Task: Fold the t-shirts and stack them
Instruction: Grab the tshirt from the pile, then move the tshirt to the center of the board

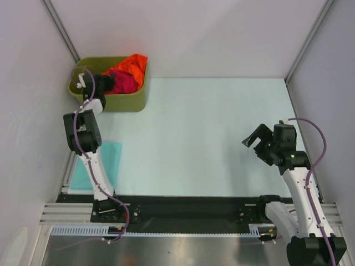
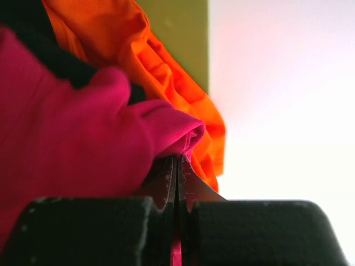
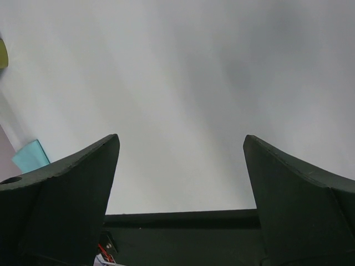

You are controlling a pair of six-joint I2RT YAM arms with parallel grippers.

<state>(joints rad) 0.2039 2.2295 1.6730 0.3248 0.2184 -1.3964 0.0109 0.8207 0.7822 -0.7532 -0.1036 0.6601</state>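
In olive tub [image 1: 125, 103], left fingers [image 2: 165, 185] pinch crumpled crimson shirt [image 2: 72, 144]; no clear axis.

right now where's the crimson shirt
In the top view the crimson t-shirt sits in the olive-green tub at the far left, beside the orange t-shirt, with the left gripper shut on a fold of it.

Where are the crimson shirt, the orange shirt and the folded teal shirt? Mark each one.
crimson shirt [image 2: 72, 149], left wrist view, on its bunched fold.
orange shirt [image 1: 135, 65], top external view, on its raised upper part.
folded teal shirt [image 1: 113, 158], top external view, on its uncovered right part.
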